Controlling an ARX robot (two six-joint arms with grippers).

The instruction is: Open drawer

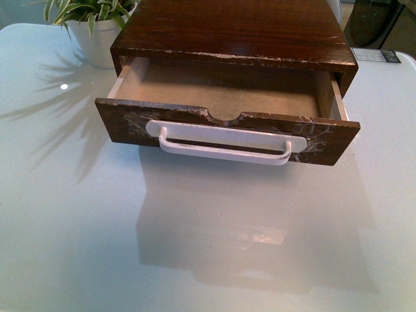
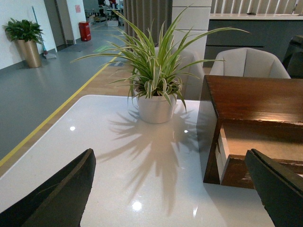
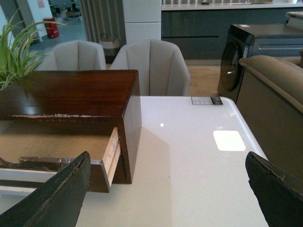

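Observation:
The dark brown drawer (image 1: 325,143) with its white bar handle (image 1: 224,148) and half-round notch stands pulled out of its wooden cabinet (image 1: 234,32); its pale inside is empty. Neither arm shows in the front view. My left gripper (image 2: 173,189) is open and empty over the table, left of the cabinet, with the drawer's side (image 2: 236,172) near one finger. My right gripper (image 3: 168,189) is open and empty over the table, right of the cabinet, with the drawer's corner (image 3: 102,172) beside one finger.
A potted spider plant (image 1: 91,26) stands on the white glossy table (image 1: 208,247) at the back left, also in the left wrist view (image 2: 156,90). A small label (image 3: 207,100) lies at the table's far right edge. Chairs (image 3: 151,66) stand behind the table.

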